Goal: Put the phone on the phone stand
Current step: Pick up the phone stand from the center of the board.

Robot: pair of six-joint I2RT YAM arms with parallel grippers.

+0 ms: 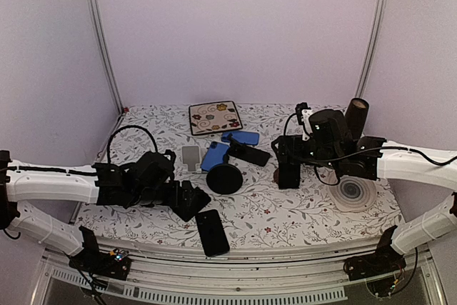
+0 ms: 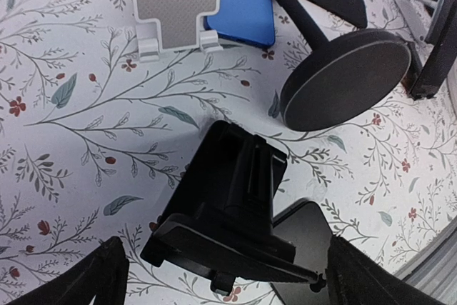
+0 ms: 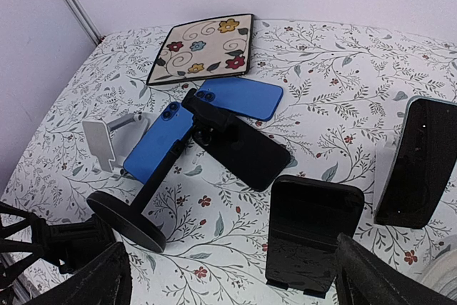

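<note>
Phone (image 1: 212,232) just before stand (image 1: 189,200)

Low reach from the left: left arm (image 1: 50,183) lies near level, wrist tipped downward. Jaws of the left gripper (image 2: 228,287) stand wide apart, dark fingers (image 2: 100,276) at both lower corners of its wrist view. From the right, the right arm (image 1: 418,162) mirrors it, wrist carried higher. The right gripper (image 3: 232,283) is equally wide apart.

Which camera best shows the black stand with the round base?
Right wrist: the round-base stand shows whole, base to clamp. In the top view the stand is small; the left wrist view crops its top.
</note>
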